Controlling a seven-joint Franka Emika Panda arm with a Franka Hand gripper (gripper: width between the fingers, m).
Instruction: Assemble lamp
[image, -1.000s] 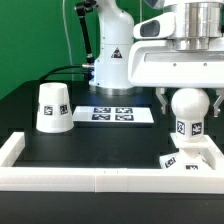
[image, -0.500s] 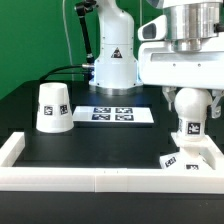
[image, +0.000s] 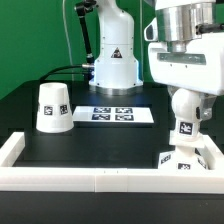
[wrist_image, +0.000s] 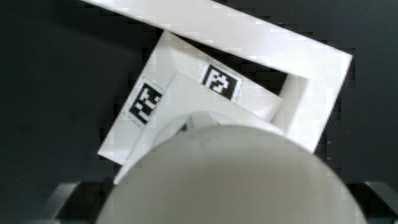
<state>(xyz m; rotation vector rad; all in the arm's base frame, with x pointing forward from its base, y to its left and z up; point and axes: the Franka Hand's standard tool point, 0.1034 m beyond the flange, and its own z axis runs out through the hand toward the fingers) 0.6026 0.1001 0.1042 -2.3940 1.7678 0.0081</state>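
Note:
My gripper (image: 190, 102) is shut on the small round white bulb (image: 184, 108), which carries a tag on its neck. The bulb hangs at the exterior view's right, just over the flat square base (image: 190, 159), its foot close to or touching the base. The cone shade (image: 53, 107) stands upright at the exterior view's left, far from the gripper. In the wrist view the bulb (wrist_image: 222, 170) fills the foreground between my dark fingers (wrist_image: 75, 200). Beyond it lies the base (wrist_image: 187, 90) with two tags.
The marker board (image: 118, 115) lies flat at mid-table in front of the arm's pedestal (image: 112, 65). A low white wall (image: 100, 178) borders the black table along the front and sides; a corner of it shows in the wrist view (wrist_image: 294, 45).
My gripper has turned the bulb in place over the base.

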